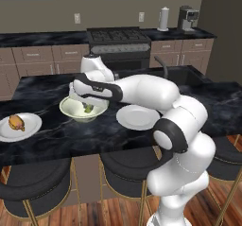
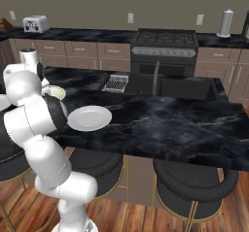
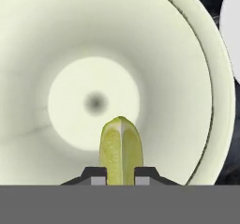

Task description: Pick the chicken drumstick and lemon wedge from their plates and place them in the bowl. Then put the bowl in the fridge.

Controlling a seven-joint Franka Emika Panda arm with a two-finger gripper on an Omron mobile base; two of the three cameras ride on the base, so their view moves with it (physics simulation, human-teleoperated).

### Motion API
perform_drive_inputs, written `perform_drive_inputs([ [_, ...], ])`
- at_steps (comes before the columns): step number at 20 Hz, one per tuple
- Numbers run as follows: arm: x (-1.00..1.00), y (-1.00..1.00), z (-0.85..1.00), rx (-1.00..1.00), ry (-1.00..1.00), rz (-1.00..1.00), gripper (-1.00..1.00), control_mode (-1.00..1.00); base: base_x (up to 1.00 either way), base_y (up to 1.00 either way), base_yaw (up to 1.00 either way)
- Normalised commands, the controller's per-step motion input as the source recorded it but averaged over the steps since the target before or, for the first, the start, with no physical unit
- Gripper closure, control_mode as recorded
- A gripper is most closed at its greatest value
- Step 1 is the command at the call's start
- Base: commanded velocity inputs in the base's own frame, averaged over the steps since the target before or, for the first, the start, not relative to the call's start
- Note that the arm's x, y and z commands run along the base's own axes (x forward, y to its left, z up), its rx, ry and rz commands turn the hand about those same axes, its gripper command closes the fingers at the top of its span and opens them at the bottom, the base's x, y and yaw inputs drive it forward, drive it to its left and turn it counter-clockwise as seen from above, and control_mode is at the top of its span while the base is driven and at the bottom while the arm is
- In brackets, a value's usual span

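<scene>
My gripper (image 3: 121, 175) is shut on the yellow-green lemon wedge (image 3: 121, 148) and hangs just above the inside of the pale cream-green bowl (image 3: 187, 78). From the left base view the gripper (image 1: 88, 107) reaches down into the bowl (image 1: 71, 109) at the island's middle, with the lemon wedge (image 1: 88, 109) at its tips. The golden-brown chicken drumstick (image 1: 17, 122) lies on a white plate (image 1: 31, 126) at the left edge. Right of the bowl lies a bare white plate (image 1: 138, 117), and that plate (image 2: 90, 118) also shows beside the bowl (image 2: 56, 92) in the right base view.
The black marble island (image 2: 185, 124) has round stools (image 1: 35, 192) along its near edge. A sink with a dark faucet (image 2: 155, 78) and a drain rack (image 2: 115, 83) sit on its far side. Behind stand the stove (image 1: 118, 43), a toaster (image 2: 35, 24) and a coffee machine (image 1: 188, 18).
</scene>
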Motion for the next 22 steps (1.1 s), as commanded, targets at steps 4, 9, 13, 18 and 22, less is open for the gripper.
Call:
perform_drive_inputs([
  [4,0.16,0.05,-0.11,0.00,0.00,0.01,1.00,-1.00,0.00,0.00,0.00],
  [9,0.15,0.08,-0.12,0.00,0.00,0.00,1.00,-1.00,0.00,0.00,0.00],
  [13,0.13,0.09,-0.10,0.00,0.00,0.00,1.00,-1.00,0.00,0.00,0.00],
  [18,0.06,0.12,-0.05,0.00,0.02,0.00,-1.00,-1.00,0.00,0.00,0.00],
  [22,0.01,0.09,0.00,0.00,0.09,0.02,-1.00,-1.00,0.00,0.00,0.00],
])
